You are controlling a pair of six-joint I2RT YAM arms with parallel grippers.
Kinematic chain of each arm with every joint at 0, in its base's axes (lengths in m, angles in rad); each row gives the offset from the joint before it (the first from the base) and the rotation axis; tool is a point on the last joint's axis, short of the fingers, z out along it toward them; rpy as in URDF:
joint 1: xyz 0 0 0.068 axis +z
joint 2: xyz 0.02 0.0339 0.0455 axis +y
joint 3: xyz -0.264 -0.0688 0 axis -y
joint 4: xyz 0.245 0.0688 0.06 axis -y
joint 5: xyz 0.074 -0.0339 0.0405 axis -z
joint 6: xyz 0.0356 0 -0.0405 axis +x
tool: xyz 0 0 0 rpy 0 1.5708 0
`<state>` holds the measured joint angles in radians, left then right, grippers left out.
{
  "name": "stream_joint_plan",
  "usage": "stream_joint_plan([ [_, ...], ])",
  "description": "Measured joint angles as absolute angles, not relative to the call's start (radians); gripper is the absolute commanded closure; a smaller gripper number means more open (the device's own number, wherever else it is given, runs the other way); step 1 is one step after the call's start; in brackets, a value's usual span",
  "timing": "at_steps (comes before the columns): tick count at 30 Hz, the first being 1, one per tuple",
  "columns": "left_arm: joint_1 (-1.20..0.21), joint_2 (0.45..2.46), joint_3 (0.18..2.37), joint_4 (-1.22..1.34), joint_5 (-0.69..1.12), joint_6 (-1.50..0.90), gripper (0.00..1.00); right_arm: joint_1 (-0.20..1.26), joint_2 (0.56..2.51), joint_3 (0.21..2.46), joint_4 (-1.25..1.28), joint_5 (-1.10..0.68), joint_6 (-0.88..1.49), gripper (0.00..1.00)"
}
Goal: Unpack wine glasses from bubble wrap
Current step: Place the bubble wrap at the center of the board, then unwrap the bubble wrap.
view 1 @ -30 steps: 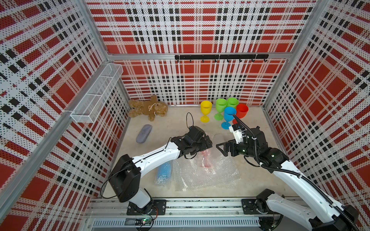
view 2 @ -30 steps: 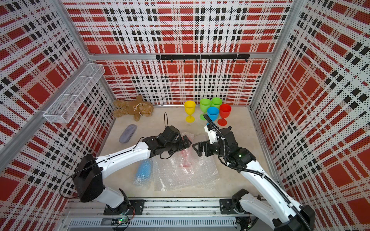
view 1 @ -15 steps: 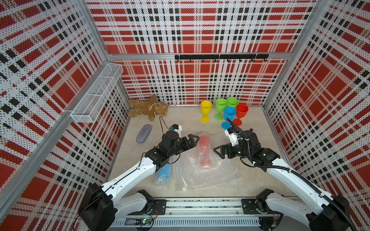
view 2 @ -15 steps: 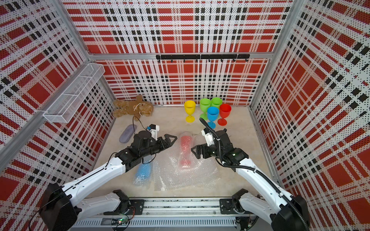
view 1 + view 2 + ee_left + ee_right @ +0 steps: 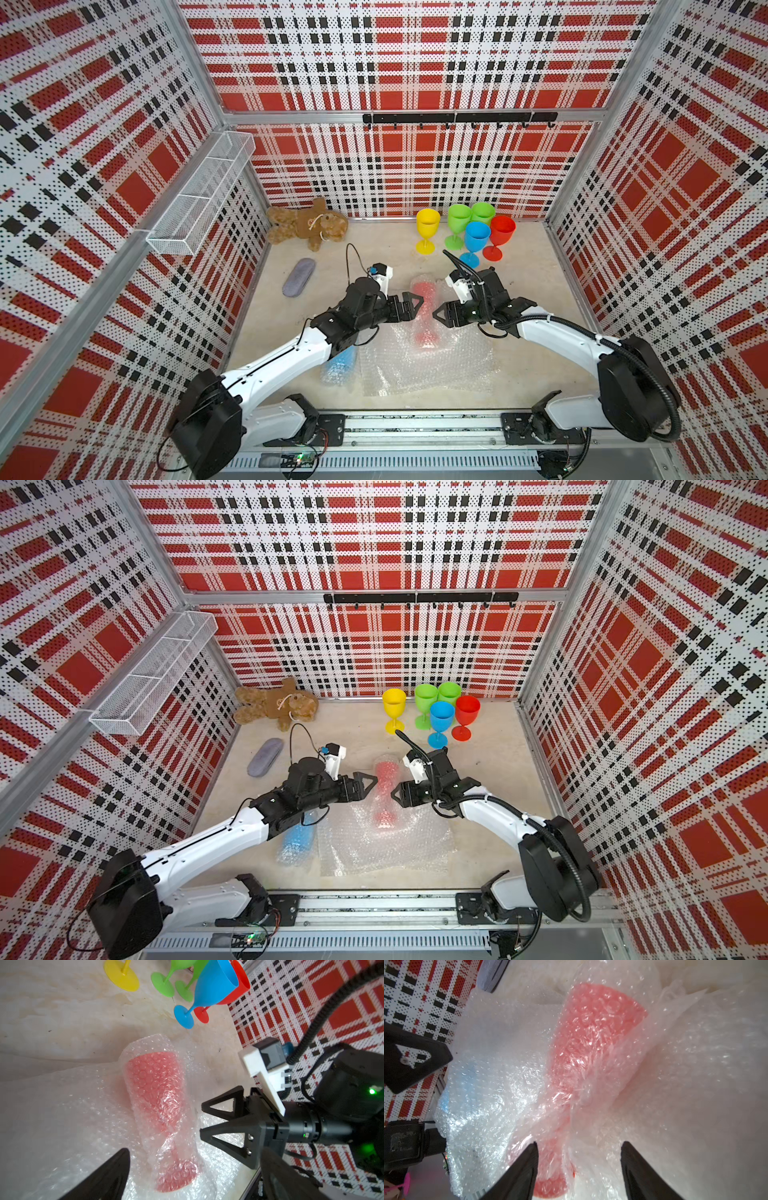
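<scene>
The fingers of the right gripper (image 5: 201,1118) stand apart, narrower than a second ago, tips just beside the stem of the red plastic goblet (image 5: 153,1088) lying rolled in clear dimpled bubble wrap (image 5: 149,1043) (a pinch on the wrap seems next). The left gripper (image 5: 415,306), fingers spread wide, has drawn back to the other side, uncovering the bundle. Bare beige tabletop (image 5: 390,249) lies behind; a wrapped blue goblet (image 5: 338,365) lies partly under the left arm.

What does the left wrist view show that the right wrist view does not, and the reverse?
Only the left wrist view: standing unwrapped, the yellow goblet, two green goblets, the blue goblet, the red goblet. Only the right wrist view: the wrapped blue goblet and an end of the grey case. Both: the wrapped red goblet lying on loose bubble wrap.
</scene>
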<state>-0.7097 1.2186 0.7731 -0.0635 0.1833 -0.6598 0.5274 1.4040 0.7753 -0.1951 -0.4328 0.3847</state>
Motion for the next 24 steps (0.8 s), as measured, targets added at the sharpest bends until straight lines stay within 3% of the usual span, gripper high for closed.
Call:
stream_joint_plan([
  [6,-0.777,1.3,0.864,-0.16,0.117,-0.555,0.0,0.524,1.419,0.719,-0.086,-0.501,0.403,0.66],
  [12,-0.781,1.36,0.881,-0.233,0.081,-0.516,0.11,0.509,1.419,0.662,0.022,-0.568,0.439,0.89],
  [16,-0.766,1.383,0.881,-0.256,0.075,-0.514,0.16,0.498,1.414,0.638,0.072,-0.599,0.461,0.95],
  [24,-0.765,1.439,0.885,-0.257,0.098,-0.511,0.21,0.494,1.413,0.629,0.12,-0.633,0.48,0.97],
])
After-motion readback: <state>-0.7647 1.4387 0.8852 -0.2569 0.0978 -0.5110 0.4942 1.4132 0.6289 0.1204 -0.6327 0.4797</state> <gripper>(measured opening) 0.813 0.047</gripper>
